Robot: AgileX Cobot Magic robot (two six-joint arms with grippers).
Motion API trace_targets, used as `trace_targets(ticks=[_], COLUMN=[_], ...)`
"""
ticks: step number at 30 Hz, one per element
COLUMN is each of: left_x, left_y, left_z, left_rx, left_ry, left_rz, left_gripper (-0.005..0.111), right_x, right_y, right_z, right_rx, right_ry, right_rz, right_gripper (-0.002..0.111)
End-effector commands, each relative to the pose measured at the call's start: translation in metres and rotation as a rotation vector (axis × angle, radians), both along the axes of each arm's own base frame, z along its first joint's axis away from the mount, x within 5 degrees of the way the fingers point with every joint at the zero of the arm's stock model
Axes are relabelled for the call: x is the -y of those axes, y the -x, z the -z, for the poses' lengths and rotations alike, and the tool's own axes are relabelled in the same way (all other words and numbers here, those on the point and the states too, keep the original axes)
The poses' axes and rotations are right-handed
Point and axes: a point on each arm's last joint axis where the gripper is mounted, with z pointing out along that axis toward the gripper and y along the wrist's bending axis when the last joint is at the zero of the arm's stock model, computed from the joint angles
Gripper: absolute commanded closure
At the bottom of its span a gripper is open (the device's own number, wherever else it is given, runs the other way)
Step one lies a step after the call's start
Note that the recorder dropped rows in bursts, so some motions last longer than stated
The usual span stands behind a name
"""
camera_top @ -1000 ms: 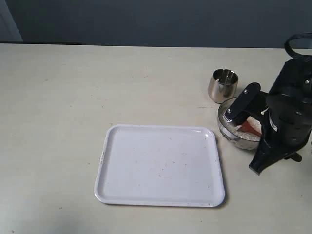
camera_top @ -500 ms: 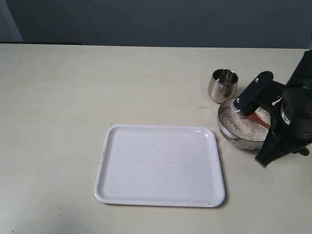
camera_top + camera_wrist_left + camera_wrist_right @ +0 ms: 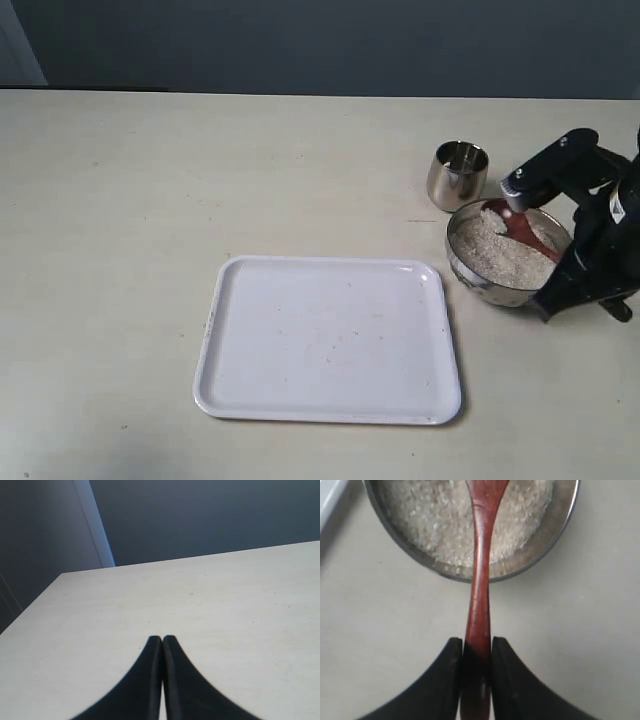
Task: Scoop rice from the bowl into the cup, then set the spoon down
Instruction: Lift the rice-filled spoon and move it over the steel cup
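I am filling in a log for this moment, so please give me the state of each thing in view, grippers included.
bowl, upright, filled partway
rice, heaped inside the bowl
spoon, gripped by its handle, oval end over the rice
cup, upright, contents not clear
tray, lying flat, right way up
left gripper, shut, holding nothing
right gripper, shut on the spoon

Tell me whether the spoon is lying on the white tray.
No, the spoon is clamped in the right end effector, with its head over the rice in the bowl.
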Motion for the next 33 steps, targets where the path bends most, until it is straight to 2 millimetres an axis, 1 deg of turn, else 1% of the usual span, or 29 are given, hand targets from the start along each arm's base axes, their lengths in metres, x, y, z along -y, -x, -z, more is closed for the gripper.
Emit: trace_targets(ticks=[1, 3, 6, 10, 14, 19, 21, 24, 28, 30, 33], left_x=[0.000, 0.000, 0.000, 0.000, 0.000, 0.000, 0.000, 0.000, 0.000, 0.000, 0.000], left_y=[0.000, 0.000, 0.000, 0.000, 0.000, 0.000, 0.000, 0.000, 0.000, 0.000, 0.000], left_z=[-0.002, -0.002, -0.002, -0.002, -0.002, -0.002, -0.002, -0.002, -0.002, -0.002, -0.002], left_rx=[0.008, 0.008, 0.008, 0.008, 0.008, 0.008, 0.008, 0.008, 0.008, 0.008, 0.008], left_ry=[0.006, 0.006, 0.006, 0.006, 0.006, 0.006, 0.006, 0.006, 0.006, 0.006, 0.006], left_rz=[0.003, 0.003, 0.003, 0.003, 0.003, 0.003, 0.003, 0.003, 0.003, 0.003, 0.003], left_gripper=[0.106, 0.106, 0.106, 0.106, 0.106, 0.106, 0.106, 0.106, 0.106, 0.106, 0.106], right_x=[-0.006, -0.007, 0.002, 0.007, 0.001, -0.012, -0.014, -0.010, 0.009, 0.017, 0.019], right_y=[-0.011, -0.014, -0.023, -0.033, -0.046, -0.077, -0.084, -0.095, -0.105, -0.107, -0.108], right_z=[-0.020, -0.025, -0.027, -0.030, -0.030, -0.028, -0.027, -0.022, -0.019, -0.019, -0.019], right_rx=[0.062, 0.082, 0.074, 0.048, 0.047, 0.053, 0.053, 0.030, 0.007, 0.007, 0.012], right_ry=[-0.043, -0.046, -0.062, -0.109, -0.107, -0.087, -0.075, -0.096, -0.155, -0.155, -0.138], right_rz=[-0.017, -0.037, -0.003, -0.025, -0.047, -0.089, -0.097, -0.071, -0.015, -0.002, -0.006], right_gripper=[0.109, 0.109, 0.109, 0.109, 0.109, 0.109, 0.109, 0.109, 0.109, 0.109, 0.109])
